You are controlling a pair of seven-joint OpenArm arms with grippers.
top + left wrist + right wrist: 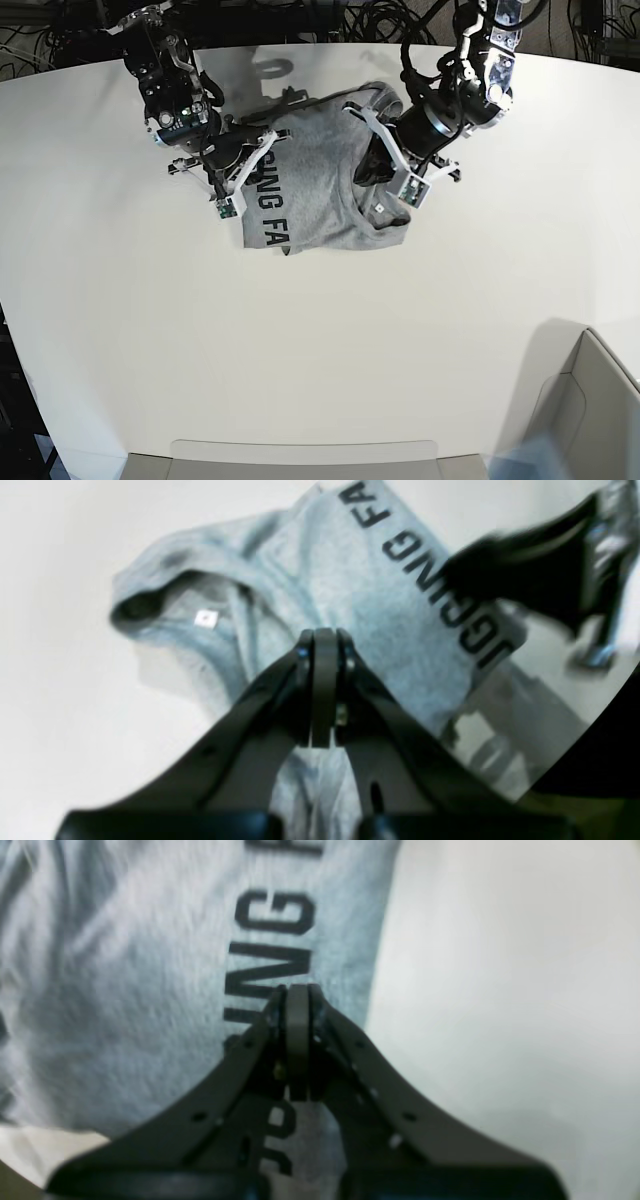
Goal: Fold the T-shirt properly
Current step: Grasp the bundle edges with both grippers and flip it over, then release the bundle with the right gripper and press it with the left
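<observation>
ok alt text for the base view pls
A heather-grey cotton T-shirt with black block lettering lies partly folded on a white table. Two black robot arms reach over it, the left end effector at its collar side, the right end effector by the lettering.

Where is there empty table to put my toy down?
The white table is bare in front of the T-shirt, and at both far sides. It is crowded at the shirt, with the left pincer and right pincer.

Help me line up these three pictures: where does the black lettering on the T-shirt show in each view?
Left wrist: lettering upper right, running diagonally.
Right wrist: lettering top centre, above the closed fingers.
Base: lettering on the T-shirt's left edge.
Shared landmark: the white table.
</observation>
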